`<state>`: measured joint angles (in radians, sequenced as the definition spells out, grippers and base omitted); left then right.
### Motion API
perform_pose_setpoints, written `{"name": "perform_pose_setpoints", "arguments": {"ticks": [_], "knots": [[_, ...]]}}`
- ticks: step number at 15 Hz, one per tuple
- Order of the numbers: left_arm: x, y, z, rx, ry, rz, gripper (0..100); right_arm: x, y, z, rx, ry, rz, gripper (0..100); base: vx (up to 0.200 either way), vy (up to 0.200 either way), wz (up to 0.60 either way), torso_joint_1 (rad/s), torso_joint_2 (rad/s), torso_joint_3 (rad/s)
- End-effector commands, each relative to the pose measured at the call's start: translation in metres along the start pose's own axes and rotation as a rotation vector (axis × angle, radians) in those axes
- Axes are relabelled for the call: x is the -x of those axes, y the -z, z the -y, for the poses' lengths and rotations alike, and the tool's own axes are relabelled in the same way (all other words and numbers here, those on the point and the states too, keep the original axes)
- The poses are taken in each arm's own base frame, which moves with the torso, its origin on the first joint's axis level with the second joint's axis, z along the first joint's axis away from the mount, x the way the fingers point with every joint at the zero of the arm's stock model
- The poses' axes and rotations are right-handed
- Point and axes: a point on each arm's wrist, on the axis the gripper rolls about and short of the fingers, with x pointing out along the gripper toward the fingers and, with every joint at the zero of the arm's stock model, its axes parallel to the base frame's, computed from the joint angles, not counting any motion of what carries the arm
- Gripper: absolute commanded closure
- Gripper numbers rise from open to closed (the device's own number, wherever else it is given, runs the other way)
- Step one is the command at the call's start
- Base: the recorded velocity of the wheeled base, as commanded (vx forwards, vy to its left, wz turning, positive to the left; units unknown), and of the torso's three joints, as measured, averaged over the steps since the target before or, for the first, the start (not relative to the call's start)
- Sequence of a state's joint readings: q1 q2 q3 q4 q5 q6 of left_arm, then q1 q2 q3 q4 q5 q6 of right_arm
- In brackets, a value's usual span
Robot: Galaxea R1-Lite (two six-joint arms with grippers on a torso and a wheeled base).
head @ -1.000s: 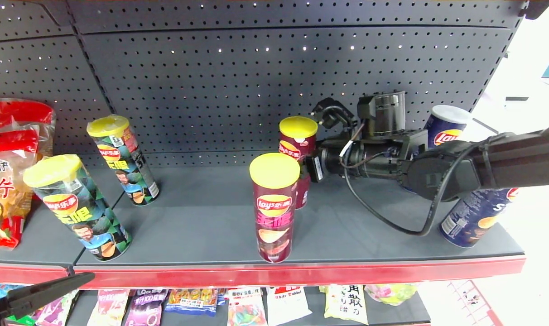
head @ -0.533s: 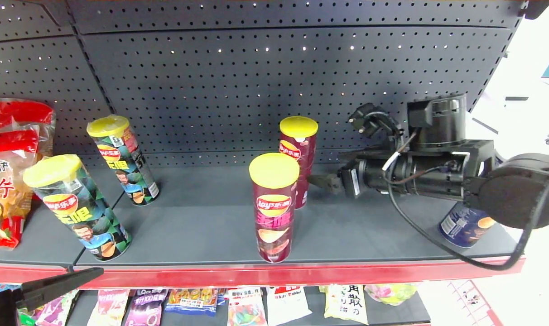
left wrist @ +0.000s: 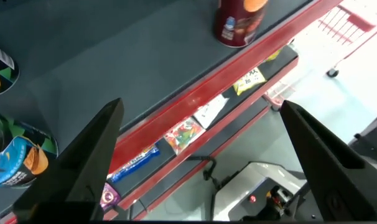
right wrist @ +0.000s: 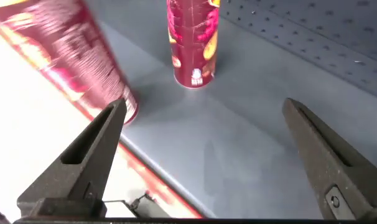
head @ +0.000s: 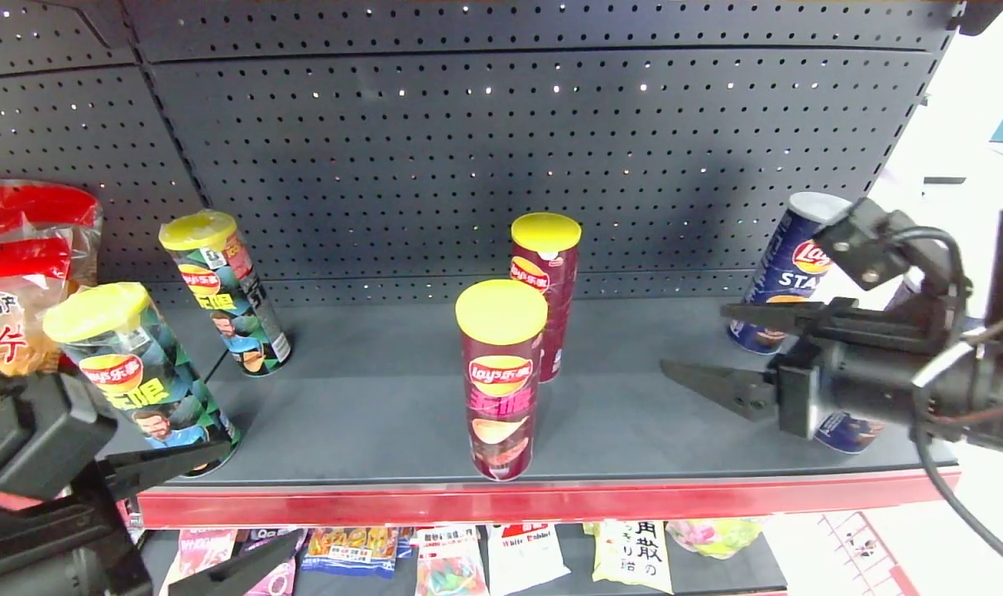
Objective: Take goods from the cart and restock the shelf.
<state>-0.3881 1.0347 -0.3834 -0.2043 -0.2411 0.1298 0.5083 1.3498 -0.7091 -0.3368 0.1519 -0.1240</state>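
Two maroon chip cans with yellow lids stand upright mid-shelf, the front can near the red shelf edge and the rear can behind it. My right gripper hangs open and empty to their right, apart from both. In the right wrist view its fingers frame the rear can, with the front can to one side. My left gripper is open and empty at the lower left, in front of the shelf edge. The left wrist view shows that gripper over the red edge.
Two green cans lean at the left beside red snack bags. Blue cans stand at the right end, behind my right arm. Snack packets fill the lower shelf. A red wire cart stands on the floor.
My right gripper has drawn back to the right and toward the shelf front, away from the rear maroon can, which stays standing. My left arm has moved further into view at the lower left.
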Motion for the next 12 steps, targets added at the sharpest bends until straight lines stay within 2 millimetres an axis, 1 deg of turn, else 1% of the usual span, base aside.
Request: {"name": "perform_pose_setpoints", "arguments": {"ticks": [1,2,3,4,5,6,7,8,9,10,11,12], "knots": [[-0.034,-0.006,-0.010,0.022,-0.004,-0.111,0,0.083,0.019,-0.014,0.024,0.050,0.142,0,0.000,0.000,0.00,0.000,0.00,0.000],[-0.046,-0.010,-0.013,0.024,-0.014,-0.131,0,0.101,0.031,-0.017,0.023,0.099,0.169,0,0.000,0.000,0.00,0.000,0.00,0.000],[-0.057,-0.016,-0.017,0.022,-0.031,-0.134,0,0.117,0.048,-0.022,0.019,0.121,0.187,0,0.000,0.000,0.00,0.000,0.00,0.000],[-0.069,-0.020,-0.021,0.021,-0.047,-0.139,0,0.137,0.063,-0.027,0.024,0.133,0.236,0,0.000,0.000,0.00,0.000,0.00,0.000],[-0.075,-0.023,-0.022,0.019,-0.049,-0.141,0,0.146,0.071,-0.028,0.025,0.146,0.259,0,0.000,0.000,0.00,0.000,0.00,0.000],[-0.086,-0.026,-0.022,0.014,-0.042,-0.155,0,0.159,0.081,-0.030,0.018,0.205,0.276,0,0.000,0.000,0.00,0.000,0.00,0.000],[-0.097,-0.027,-0.020,0.005,-0.039,-0.180,0,0.169,0.084,-0.030,0.004,0.295,0.275,0,0.000,0.000,0.00,0.000,0.00,0.000],[-0.103,-0.026,-0.017,0.002,-0.035,-0.197,0,0.173,0.086,-0.030,-0.002,0.326,0.275,0,0.000,0.000,0.00,0.000,0.00,0.000],[-0.115,-0.020,-0.013,-0.005,-0.032,-0.240,0,0.178,0.088,-0.031,-0.011,0.359,0.291,0,0.000,0.000,0.00,0.000,0.00,0.000],[-0.122,-0.018,-0.009,-0.018,-0.030,-0.265,0,0.180,0.090,-0.032,-0.024,0.383,0.299,0,0.000,0.000,0.00,0.000,0.00,0.000],[-0.132,-0.019,-0.006,-0.030,-0.034,-0.277,0,0.181,0.090,-0.032,-0.037,0.407,0.305,0,0.000,0.000,0.00,0.000,0.00,0.000],[-0.140,-0.017,-0.006,-0.033,-0.047,-0.297,0,0.181,0.090,-0.031,-0.043,0.424,0.305,0,0.000,0.000,0.00,0.000,0.00,0.000]]}}
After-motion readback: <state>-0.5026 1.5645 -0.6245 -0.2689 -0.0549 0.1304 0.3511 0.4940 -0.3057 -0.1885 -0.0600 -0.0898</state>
